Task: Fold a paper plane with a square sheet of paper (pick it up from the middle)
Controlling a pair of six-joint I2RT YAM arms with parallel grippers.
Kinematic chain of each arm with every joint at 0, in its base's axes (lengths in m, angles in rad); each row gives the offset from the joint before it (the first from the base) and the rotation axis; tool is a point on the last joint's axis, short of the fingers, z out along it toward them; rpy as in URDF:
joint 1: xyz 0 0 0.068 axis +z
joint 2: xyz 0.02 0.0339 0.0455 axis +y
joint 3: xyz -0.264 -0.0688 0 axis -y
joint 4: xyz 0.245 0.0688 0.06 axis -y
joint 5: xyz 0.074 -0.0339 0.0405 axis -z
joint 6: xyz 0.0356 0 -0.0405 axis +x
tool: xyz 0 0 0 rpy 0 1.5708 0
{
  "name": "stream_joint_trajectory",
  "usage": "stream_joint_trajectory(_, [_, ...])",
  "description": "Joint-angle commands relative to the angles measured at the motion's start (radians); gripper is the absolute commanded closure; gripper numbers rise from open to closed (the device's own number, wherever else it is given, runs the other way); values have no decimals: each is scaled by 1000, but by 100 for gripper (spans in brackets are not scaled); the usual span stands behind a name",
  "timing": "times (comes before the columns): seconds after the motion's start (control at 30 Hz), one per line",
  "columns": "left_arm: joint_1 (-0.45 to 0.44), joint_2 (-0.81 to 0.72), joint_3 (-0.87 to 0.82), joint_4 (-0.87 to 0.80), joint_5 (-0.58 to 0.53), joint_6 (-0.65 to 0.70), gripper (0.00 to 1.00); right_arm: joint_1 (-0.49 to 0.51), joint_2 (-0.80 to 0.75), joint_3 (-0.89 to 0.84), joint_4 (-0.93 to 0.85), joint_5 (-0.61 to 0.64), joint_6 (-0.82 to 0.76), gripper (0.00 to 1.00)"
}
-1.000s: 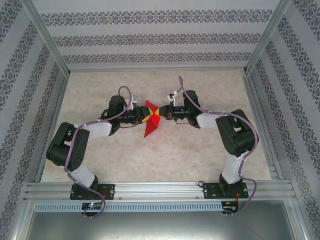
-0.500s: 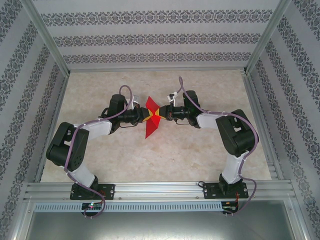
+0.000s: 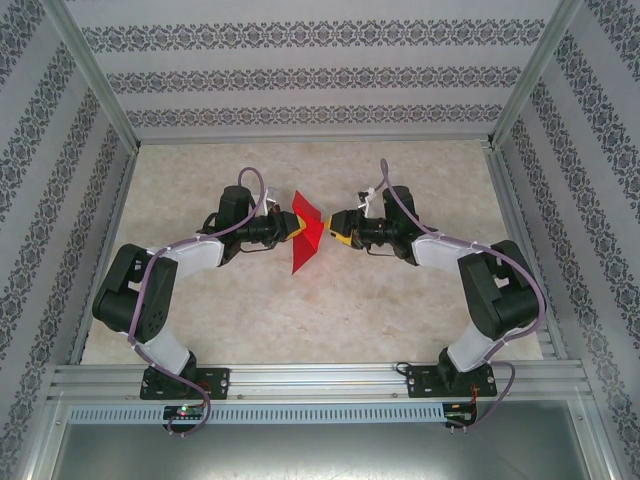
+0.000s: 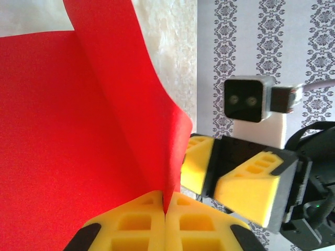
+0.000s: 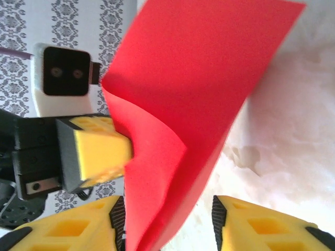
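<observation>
sheet of paper (image 3: pixel 303 255): thin, smooth, matt red. claw fingers (image 4: pixel 131 225): matt yellow plastic with moulded pockets, black plastic backing. table (image 3: pixel 400 310): beige stone-look, mottled, low sheen. frame rails (image 3: pixel 320 378): bare brushed metal.

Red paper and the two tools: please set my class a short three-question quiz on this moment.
1. True or false: the left tool is shut on the paper.
2. Choose one. The right tool is: A) open; B) shut on the paper; C) shut on nothing.
3. Fill in the gap: in the top view, the paper sits ___ the two tools.

Key: 1 true; 2 A; 3 between.
</observation>
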Motion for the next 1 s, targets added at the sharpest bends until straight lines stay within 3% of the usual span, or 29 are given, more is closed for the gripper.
stream_joint_trajectory(0.0, [8, 9, 18, 60, 1, -27, 92, 31, 9, -44, 113, 17, 153, 47])
stream_joint_trajectory(0.2, [8, 9, -2, 73, -2, -29, 92, 80, 55, -63, 269, 41, 284, 39])
stream_joint_trajectory(0.4, [8, 13, -13, 89, -5, -35, 92, 117, 118, -70, 393, 46, 378, 40])
stream_joint_trajectory(0.53, [8, 15, -19, 91, -5, -32, 92, 122, 151, -79, 497, 41, 444, 47])
stream_joint_trajectory(0.97, [9, 16, -31, 34, -17, 22, 88, 104, 113, -99, 441, 41, 418, 76])
